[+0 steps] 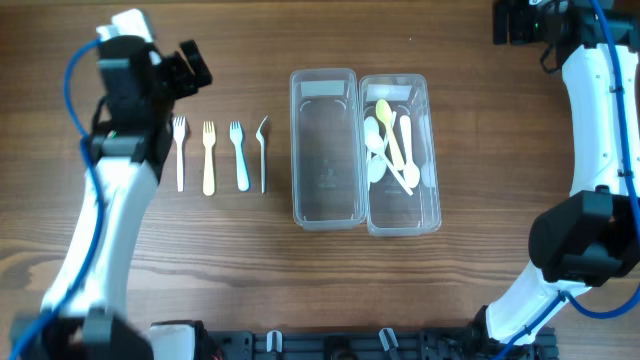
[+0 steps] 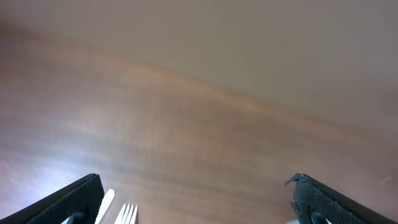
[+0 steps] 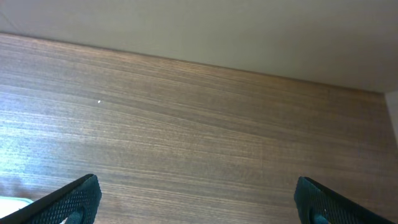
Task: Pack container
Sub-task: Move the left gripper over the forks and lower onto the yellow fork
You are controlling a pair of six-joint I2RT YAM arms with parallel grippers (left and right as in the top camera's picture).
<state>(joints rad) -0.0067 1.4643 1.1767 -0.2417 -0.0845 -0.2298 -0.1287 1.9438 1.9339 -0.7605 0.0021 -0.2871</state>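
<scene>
Two clear plastic containers stand side by side at the table's middle. The left container (image 1: 324,148) is empty. The right container (image 1: 403,155) holds several white spoons and a yellow spoon (image 1: 390,128). Left of them lie a white fork (image 1: 180,152), a yellow fork (image 1: 209,157), a pale blue fork (image 1: 239,154) and a clear fork (image 1: 263,150) in a row. My left gripper (image 1: 190,68) is open and empty above the white fork's tines (image 2: 127,214). My right gripper (image 1: 512,22) is open and empty at the far right corner, over bare wood.
The wooden table (image 1: 480,150) stretches around the containers. The right arm's white links (image 1: 600,110) run down the right side. The left arm (image 1: 110,200) crosses the left side. A black rail (image 1: 330,345) lines the front edge.
</scene>
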